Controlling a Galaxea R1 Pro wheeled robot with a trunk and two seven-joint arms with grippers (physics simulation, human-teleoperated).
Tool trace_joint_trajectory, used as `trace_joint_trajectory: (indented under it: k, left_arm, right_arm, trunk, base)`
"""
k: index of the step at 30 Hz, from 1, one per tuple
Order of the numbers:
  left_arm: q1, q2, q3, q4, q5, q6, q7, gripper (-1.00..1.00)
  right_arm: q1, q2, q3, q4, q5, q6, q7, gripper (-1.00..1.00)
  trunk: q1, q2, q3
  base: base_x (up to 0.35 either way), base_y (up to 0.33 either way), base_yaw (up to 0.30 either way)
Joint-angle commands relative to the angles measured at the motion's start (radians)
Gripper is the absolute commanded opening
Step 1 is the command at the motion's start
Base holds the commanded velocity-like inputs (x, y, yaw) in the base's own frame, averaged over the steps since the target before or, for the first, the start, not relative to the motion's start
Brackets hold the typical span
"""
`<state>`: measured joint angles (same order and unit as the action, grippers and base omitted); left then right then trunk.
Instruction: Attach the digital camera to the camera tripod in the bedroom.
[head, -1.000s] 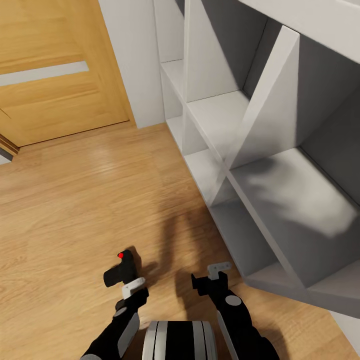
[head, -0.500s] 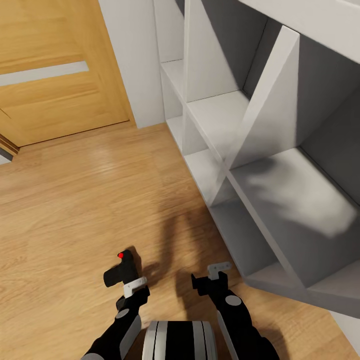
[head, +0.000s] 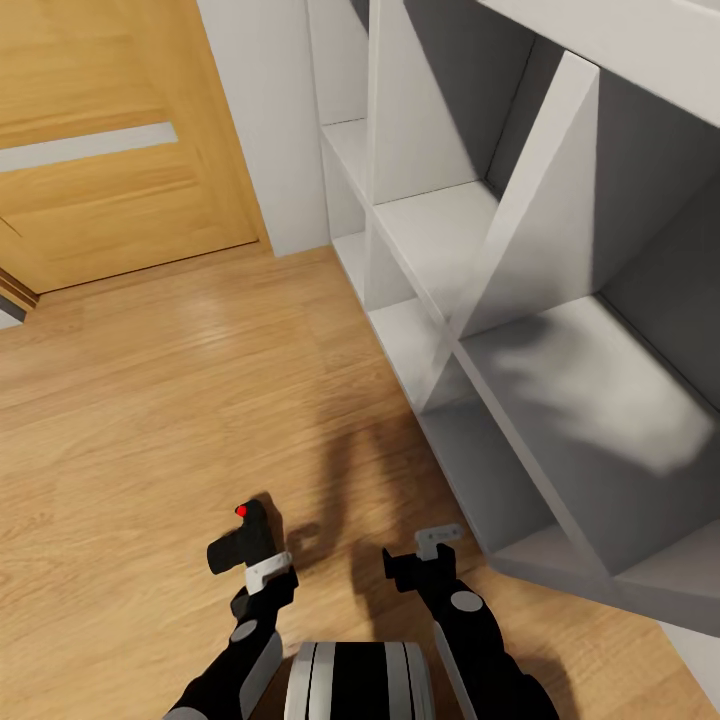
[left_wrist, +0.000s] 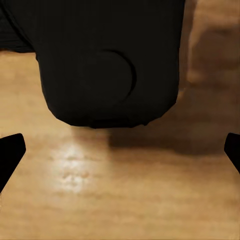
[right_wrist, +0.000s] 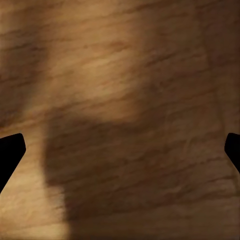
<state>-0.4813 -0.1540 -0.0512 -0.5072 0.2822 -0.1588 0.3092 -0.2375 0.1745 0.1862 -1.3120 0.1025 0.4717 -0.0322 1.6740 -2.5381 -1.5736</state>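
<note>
The left gripper (head: 262, 568) is open and empty, just short of the digital camera (head: 243, 540) at lower centre-left, over the wood floor (head: 150, 400). The right gripper (head: 436, 543) hangs wide, holding nothing, beside the white cubby shelf (head: 520, 260).

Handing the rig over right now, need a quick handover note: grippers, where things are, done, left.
Left gripper: at the camera, which sits ahead of the fingers; the left wrist view shows its fingertips spread wide, so it grips nothing.
Right gripper: open, empty, over the wood floor.
Surroundings: white cubby shelf to the right, wooden door ahead left.
Done: left gripper is at the camera, which is still on the floor.
Left: pick up the camera, find the tripod, mount the camera.
</note>
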Motion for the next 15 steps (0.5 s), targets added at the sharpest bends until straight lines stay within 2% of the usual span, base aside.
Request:
trace_joint_trajectory:
  k: [1,15]
  left_arm:
    - [0.0,0.001,-0.006,0.001,0.009,-0.007,0.005,1.0]
    - [0.0,0.001,-0.006,0.009,0.017,-0.02,0.007,1.0]
  right_arm:
    - [0.0,0.0,0.001,-0.001,0.01,0.007,-0.001,1.0]
    - [0.0,0.0,0.001,-0.001,0.011,0.007,-0.002,1.0]
  trunk:
    - [0.0,0.0,-0.001]
    - [0.0,0.0,-0.001]
  base:
    - [0.0,0.0,0.0]
    - [0.0,0.0,0.0]
